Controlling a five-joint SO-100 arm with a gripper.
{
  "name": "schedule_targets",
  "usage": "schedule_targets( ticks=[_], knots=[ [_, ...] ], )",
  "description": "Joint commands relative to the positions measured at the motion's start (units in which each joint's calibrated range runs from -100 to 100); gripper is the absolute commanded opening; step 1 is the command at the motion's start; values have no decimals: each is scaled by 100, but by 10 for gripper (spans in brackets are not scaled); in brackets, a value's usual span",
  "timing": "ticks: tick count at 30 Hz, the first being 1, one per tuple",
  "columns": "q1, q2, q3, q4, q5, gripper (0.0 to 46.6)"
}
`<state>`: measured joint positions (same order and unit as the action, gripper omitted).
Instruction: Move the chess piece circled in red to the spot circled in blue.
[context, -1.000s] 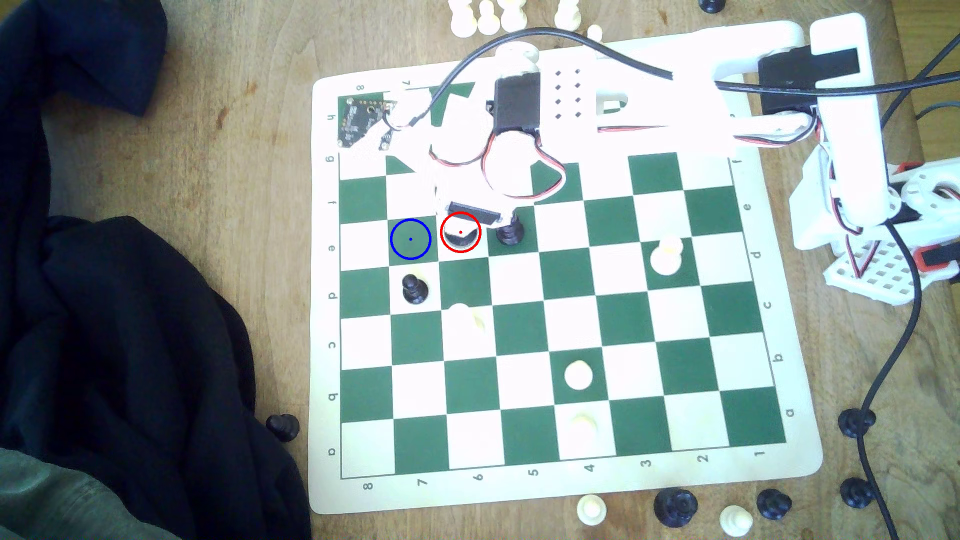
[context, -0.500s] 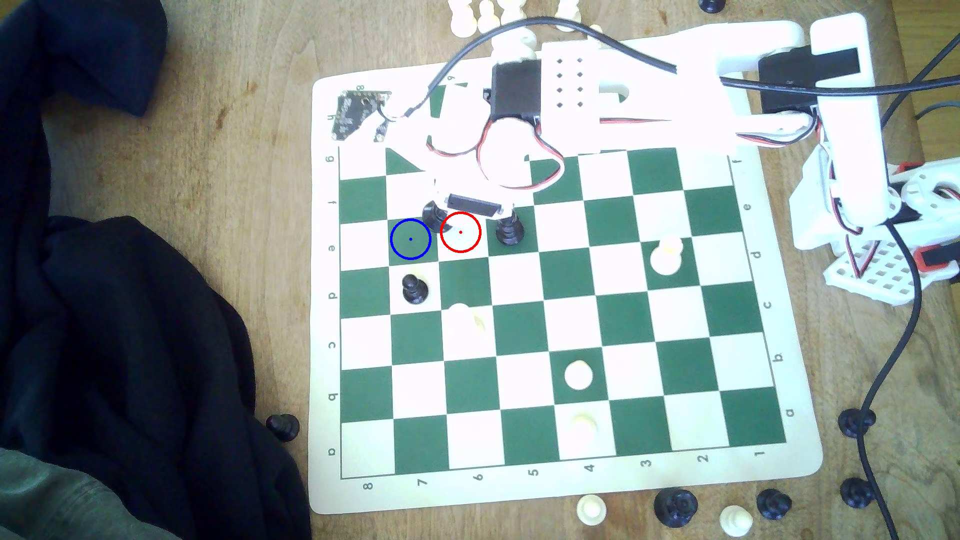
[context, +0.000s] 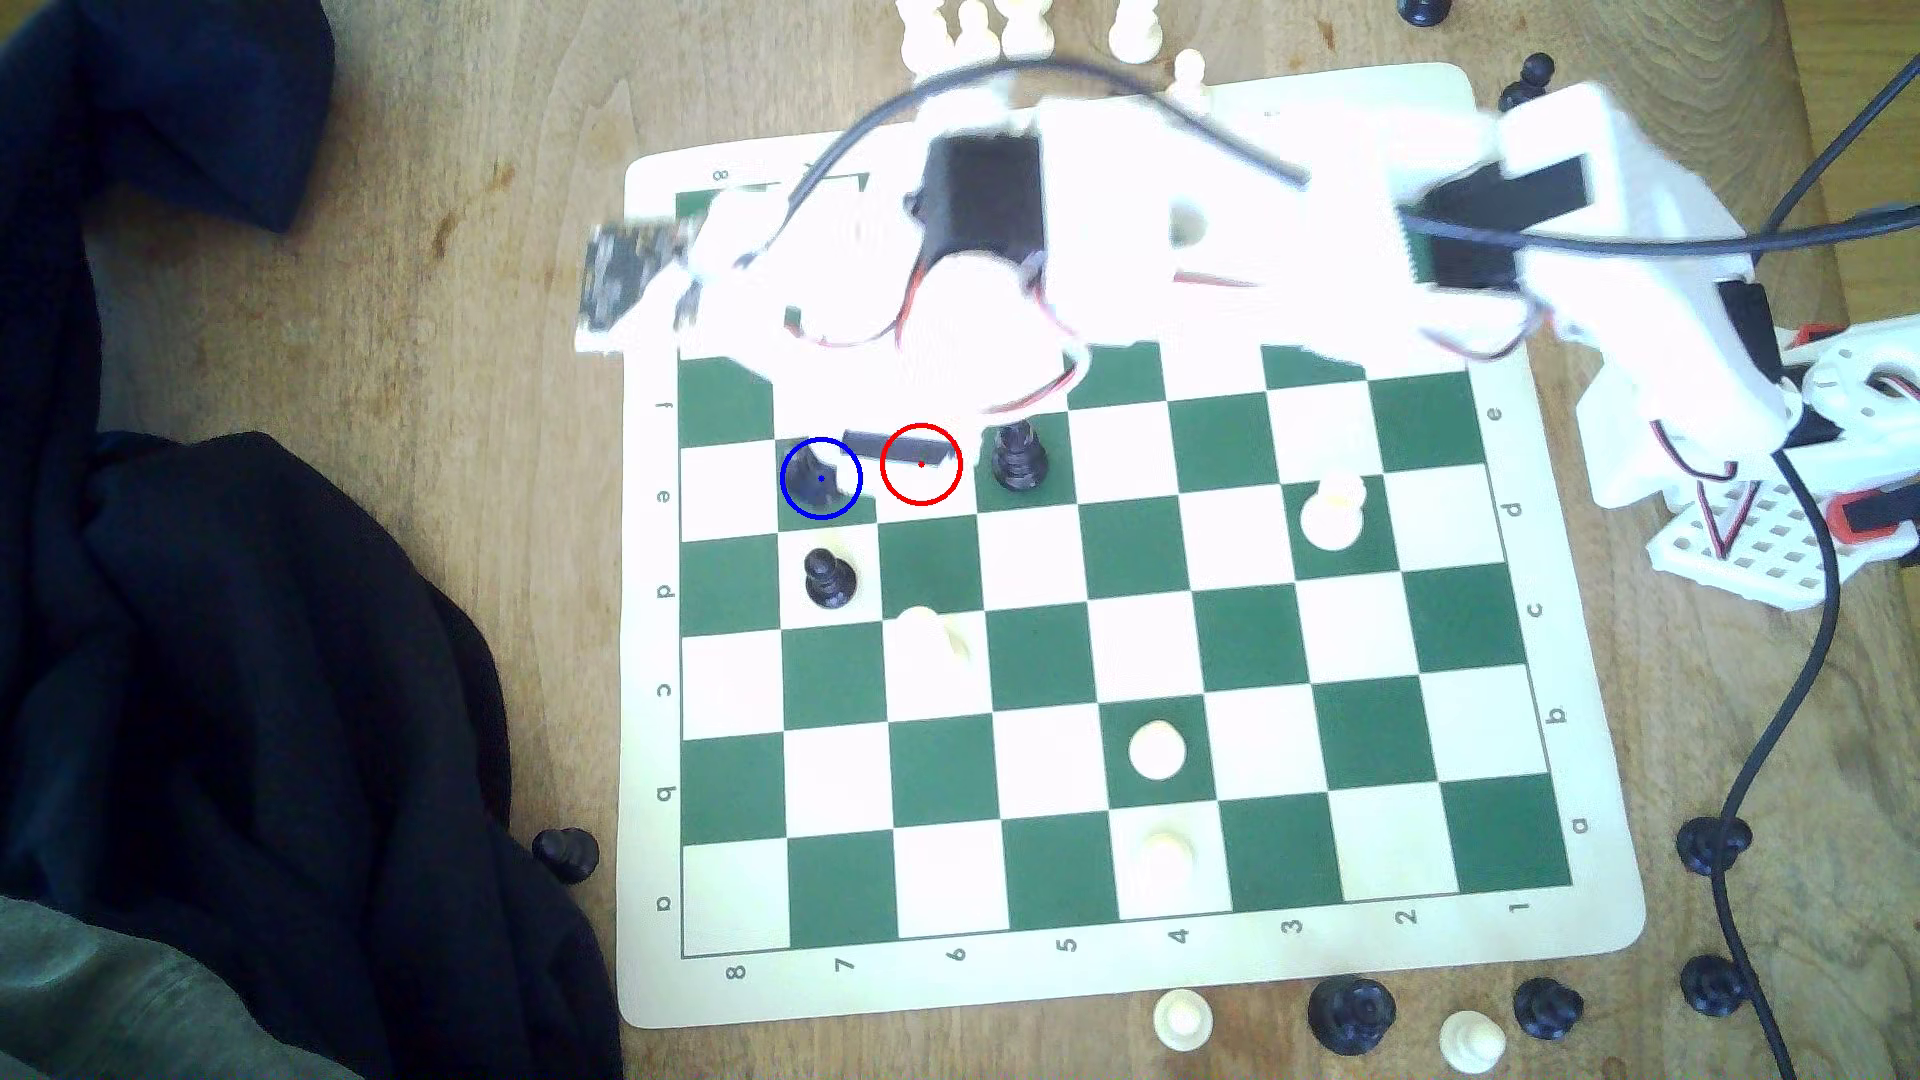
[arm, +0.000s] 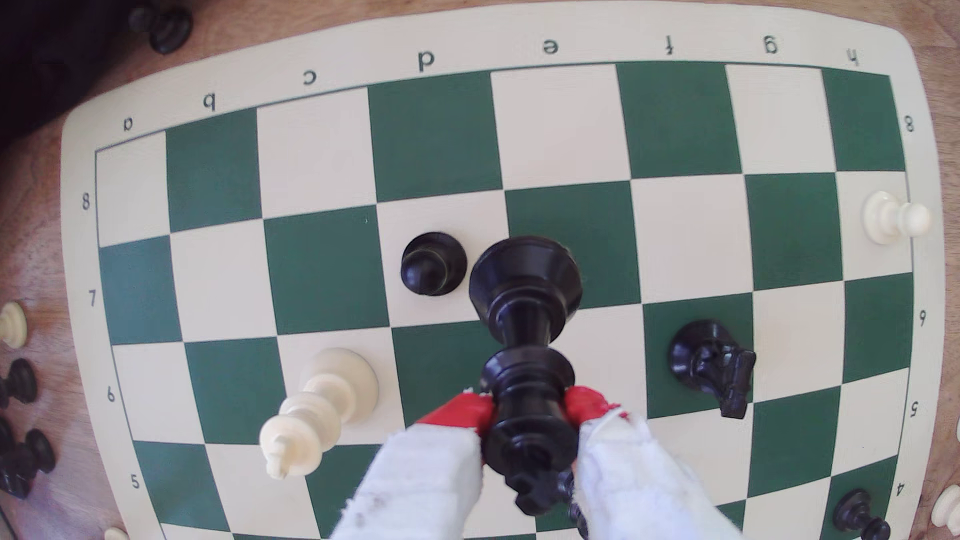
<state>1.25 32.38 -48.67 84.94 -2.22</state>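
Observation:
In the wrist view my gripper is shut on the upper neck of the tall black chess piece, its red-tipped white fingers on both sides. The piece's wide round base hangs over the dark green square. In the exterior view the arm is blurred and my gripper sits above the blue-ringed spot, with the black piece inside the ring. I cannot tell whether the base touches the board. The red-ringed white square holds no piece.
A black pawn stands one square nearer than the blue ring. A black piece stands beyond the red ring, toward the exterior view's right. A white piece is close by. Dark cloth lies at the exterior view's left.
The arm swung toward the exterior view's left, carrying the black piece off the red-ringed square and into the blue ring. Other pieces have not moved.

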Motion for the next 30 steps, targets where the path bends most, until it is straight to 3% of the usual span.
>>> schedule_targets(
  ticks=[1,12,30],
  knots=[
    [-20,412,-1534,327,73,8],
    [184,1032,-1924,327,239,6],
    [262,1575,-2241,310,249,14]
  ],
)
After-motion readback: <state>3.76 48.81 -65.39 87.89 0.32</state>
